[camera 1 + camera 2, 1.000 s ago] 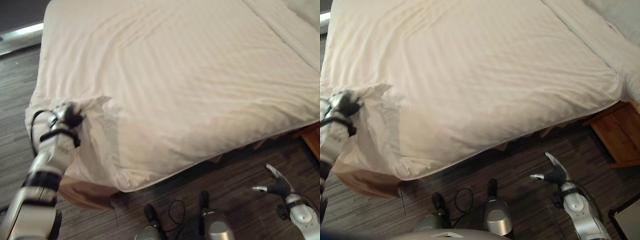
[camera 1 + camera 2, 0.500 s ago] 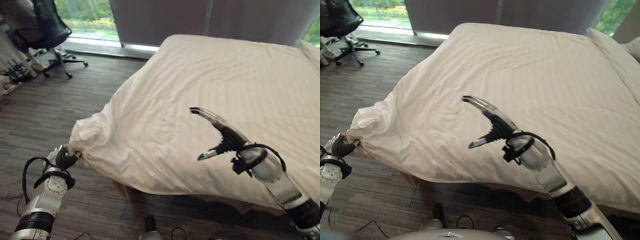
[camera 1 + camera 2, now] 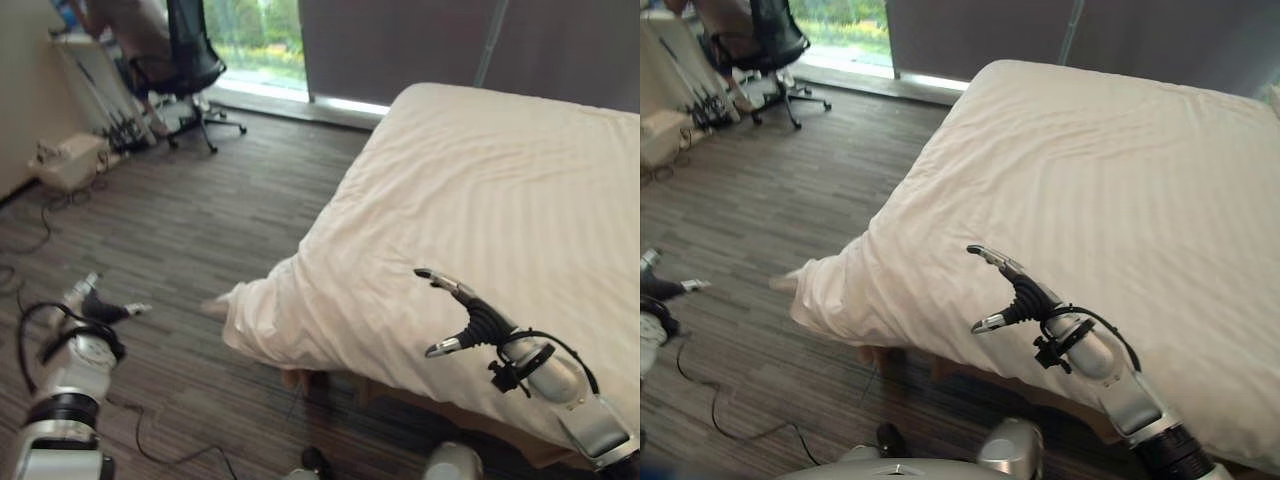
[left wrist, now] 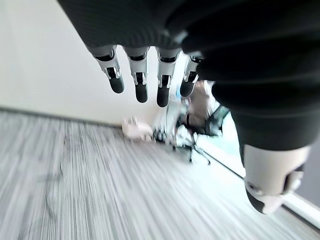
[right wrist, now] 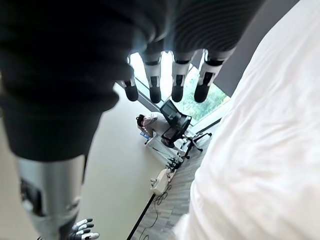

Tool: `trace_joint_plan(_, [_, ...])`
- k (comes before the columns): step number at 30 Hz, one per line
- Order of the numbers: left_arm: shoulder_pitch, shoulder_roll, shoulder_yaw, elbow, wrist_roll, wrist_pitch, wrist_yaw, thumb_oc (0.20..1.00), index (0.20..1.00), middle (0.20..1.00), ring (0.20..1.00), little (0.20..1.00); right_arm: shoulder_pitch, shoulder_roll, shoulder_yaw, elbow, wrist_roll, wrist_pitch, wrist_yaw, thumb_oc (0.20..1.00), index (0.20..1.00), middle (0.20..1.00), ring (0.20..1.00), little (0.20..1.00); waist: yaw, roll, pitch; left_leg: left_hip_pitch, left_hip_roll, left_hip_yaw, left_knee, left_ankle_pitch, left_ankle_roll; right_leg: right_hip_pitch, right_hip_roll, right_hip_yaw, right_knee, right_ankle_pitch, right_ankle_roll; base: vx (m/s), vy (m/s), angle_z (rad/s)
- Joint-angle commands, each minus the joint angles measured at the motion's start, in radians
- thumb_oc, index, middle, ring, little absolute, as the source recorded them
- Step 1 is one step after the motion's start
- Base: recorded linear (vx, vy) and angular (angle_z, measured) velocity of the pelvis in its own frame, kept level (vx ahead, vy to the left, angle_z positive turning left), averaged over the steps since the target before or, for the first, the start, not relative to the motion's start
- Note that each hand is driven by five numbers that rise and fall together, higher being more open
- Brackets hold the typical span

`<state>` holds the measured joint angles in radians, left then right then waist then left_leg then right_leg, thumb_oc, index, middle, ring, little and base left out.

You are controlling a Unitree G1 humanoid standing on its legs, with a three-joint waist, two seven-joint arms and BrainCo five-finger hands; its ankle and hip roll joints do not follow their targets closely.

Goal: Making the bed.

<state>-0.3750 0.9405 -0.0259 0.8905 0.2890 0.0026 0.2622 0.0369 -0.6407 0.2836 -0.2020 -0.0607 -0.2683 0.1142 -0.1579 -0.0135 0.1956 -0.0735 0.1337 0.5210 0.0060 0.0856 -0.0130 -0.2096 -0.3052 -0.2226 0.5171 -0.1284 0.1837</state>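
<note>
Released, duvet corner [image 3: 262,305] hangs apart from left hand [image 3: 92,305] fingers [image 4: 141,85]

The duvet [image 3: 480,210] was cream cloth, matt, woven with fine tonal stripes and softly creased, bunched into folds at its near corner. The floor [image 3: 190,230] was dark wood-look plank with a streaked grain and a low sheen. The right hand [image 3: 478,322] showed silver metallic fingers with matt dark tips and a dark ribbed cover; the left hand [image 3: 92,305] was finished alike. The office chair [image 3: 190,55] looked black, matt.
</note>
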Motion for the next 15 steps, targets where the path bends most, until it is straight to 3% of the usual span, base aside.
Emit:
trace_joint_plan(1, [-0.051,0.066,0.054,-0.039,0.001,-0.022,0.073,1.0,1.0,1.0,1.0,1.0,-0.054,0.027,-0.071,-0.01,0.033,-0.038,-0.034,1.0,1.0,1.0,1.0,1.0,0.004,0.005,0.034,0.141,0.103,-0.022,-0.004,-0.109,-0.074,0.113,0.03,-0.063,-0.342,0.003,-0.009,0.2,-0.26,0.94])
trace_joint_plan(3, [-0.054,0.067,0.085,-0.043,-0.039,-0.026,0.079,1.0,1.0,1.0,1.0,1.0,-0.026,0.037,-0.09,-0.018,0.039,-0.033,-0.03,1.0,1.0,1.0,1.0,1.0,0.006,-0.004,0.027,0.144,0.107,-0.034,0.006,-0.112,-0.084,0.145,0.022,-0.072,-0.403,0.022,-0.008,0.15,-0.16,0.83])
trace_joint_plan(6, [-0.056,0.011,0.146,-0.213,-0.128,-0.048,0.122,1.0,1.0,1.0,1.0,1.0,0.001,0.037,-0.095,-0.026,0.031,-0.024,-0.025,1.0,1.0,1.0,1.0,1.0,0.019,-0.014,0.02,0.14,0.118,-0.029,0.05,-0.112,-0.102,0.167,0.032,-0.088,-0.437,0.058,-0.008,0.13,-0.216,0.8])
trace_joint_plan(11, [-0.014,-0.158,0.159,-0.453,-0.438,-0.188,0.037,1.0,1.0,1.0,1.0,1.0,-0.016,0.006,-0.106,-0.019,0.012,-0.016,-0.037,1.0,1.0,1.0,1.0,1.0,0.0,0.028,0.053,0.128,0.156,-0.039,0.064,-0.082,-0.13,0.193,0.083,-0.102,-0.469,0.044,-0.04,0.07,-0.14,0.12])
trace_joint_plan(12, [-0.013,-0.158,0.16,-0.453,-0.438,-0.188,0.037,1.0,1.0,1.0,1.0,1.0,-0.017,0.005,-0.105,-0.019,0.012,-0.016,-0.037,1.0,1.0,1.0,1.0,1.0,-0.001,0.029,0.053,0.128,0.156,-0.039,0.064,-0.082,-0.13,0.194,0.083,-0.102,-0.47,0.044,-0.04,0.04,-0.063,-0.11])
trace_joint_plan(13, [0.005,-0.242,0.12,-0.553,-0.597,-0.236,-0.03,1.0,1.0,1.0,1.0,1.0,-0.061,0.004,-0.101,0.003,0.007,-0.011,-0.05,1.0,1.0,1.0,1.0,1.0,-0.02,0.054,0.059,0.136,0.165,-0.02,0.022,-0.054,-0.141,0.188,0.105,-0.089,-0.509,0.05,-0.041,0.03,-0.028,-0.16])
trace_joint_plan(15, [0.035,-0.284,0.092,-0.631,-0.667,-0.254,-0.091,1.0,1.0,1.0,1.0,1.0,-0.077,0.002,-0.11,0.015,0.008,-0.011,-0.058,1.0,1.0,1.0,1.0,1.0,-0.032,0.07,0.05,0.151,0.173,0.002,-0.004,-0.039,-0.15,0.189,0.123,-0.076,-0.532,0.054,-0.045,0.07,-0.038,-0.37])
